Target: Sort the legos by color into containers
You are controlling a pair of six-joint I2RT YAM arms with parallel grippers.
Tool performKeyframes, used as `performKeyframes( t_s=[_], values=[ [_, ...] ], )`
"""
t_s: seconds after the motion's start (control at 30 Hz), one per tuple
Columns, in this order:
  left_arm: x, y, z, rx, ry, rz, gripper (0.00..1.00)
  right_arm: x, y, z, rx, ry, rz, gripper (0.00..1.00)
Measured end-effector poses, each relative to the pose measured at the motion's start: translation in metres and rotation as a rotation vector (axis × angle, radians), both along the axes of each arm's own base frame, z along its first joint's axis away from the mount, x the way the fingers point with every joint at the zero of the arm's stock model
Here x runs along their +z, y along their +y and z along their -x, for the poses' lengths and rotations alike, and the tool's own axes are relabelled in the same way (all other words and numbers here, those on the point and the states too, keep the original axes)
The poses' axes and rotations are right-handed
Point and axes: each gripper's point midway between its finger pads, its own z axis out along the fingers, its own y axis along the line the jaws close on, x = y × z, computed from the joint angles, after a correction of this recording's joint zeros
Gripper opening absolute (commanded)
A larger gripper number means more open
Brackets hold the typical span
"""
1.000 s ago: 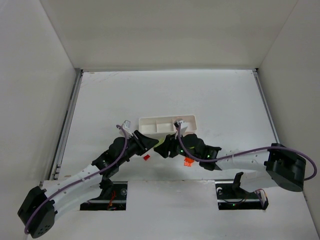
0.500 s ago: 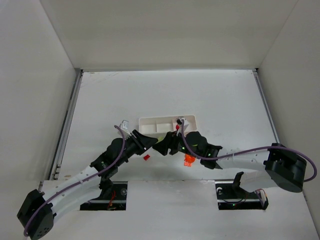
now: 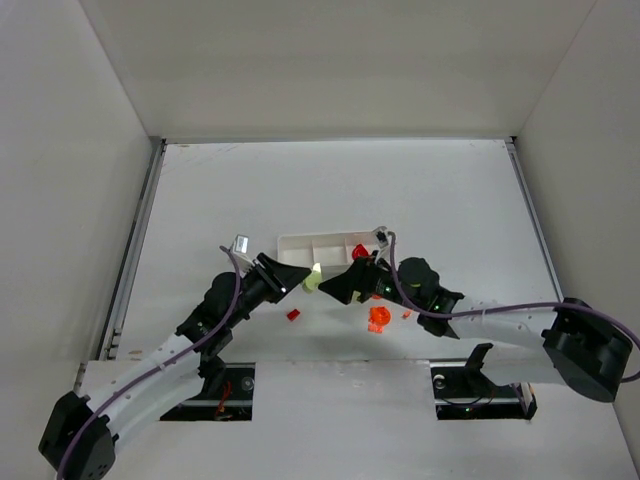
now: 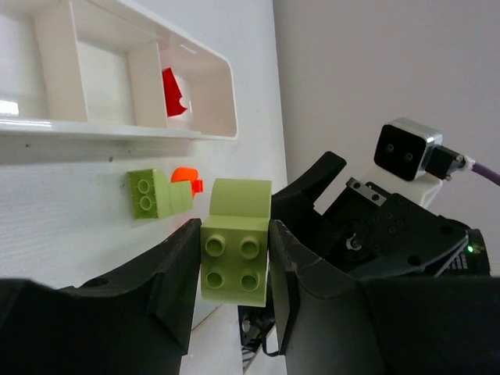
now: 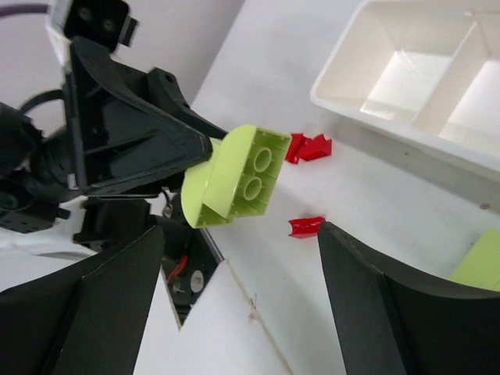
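The left gripper (image 4: 233,234) is clenched on a pale green brick (image 4: 235,254), its two fingers (image 4: 176,281) pressing the brick's flat sides, with the studs turned toward the wrist camera. The brick hangs clear of the table (image 3: 400,190), just in front of the near wall of the tray (image 3: 284,240) toward its left end. Close by and facing it, the right gripper (image 5: 242,250) has its jaws spread wide and holds nothing.

In the tray, the right-hand compartment holds a red brick (image 3: 360,250); the other two look bare. A second green brick (image 4: 156,194), an orange brick (image 3: 378,318) and a small red brick (image 3: 293,314) lie on the table near the tray.

The step in hand looks like dropping the green brick into a compartment without red. To do it well, lift over the near wall, centre on the left or middle compartment, and go low before letting go, so the brick cannot hop a thin divider. The right gripper sits very near, so it should give way first
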Motion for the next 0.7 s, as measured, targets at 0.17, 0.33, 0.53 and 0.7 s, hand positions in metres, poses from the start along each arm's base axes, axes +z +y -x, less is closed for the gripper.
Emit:
performKeyframes(
  t_s=[0.17,0.33,0.53,0.7],
  values=[
    [0.011,-0.003,0.005,-0.042,-0.009,0.047,0.07,0.033,0.000,0.005,0.063,-0.037,-0.123,0.88],
    [0.022,-0.006,0.014,-0.082,-0.024,0.128,0.07,0.053,0.007,0.013,0.142,-0.048,-0.212,0.88],
    [0.023,-0.008,0.018,-0.102,-0.007,0.182,0.07,0.047,0.015,0.010,0.164,-0.008,-0.244,0.82],
    [0.025,-0.008,0.017,-0.097,-0.007,0.197,0.07,0.046,0.015,0.003,0.149,0.009,-0.265,0.69]
  ],
)
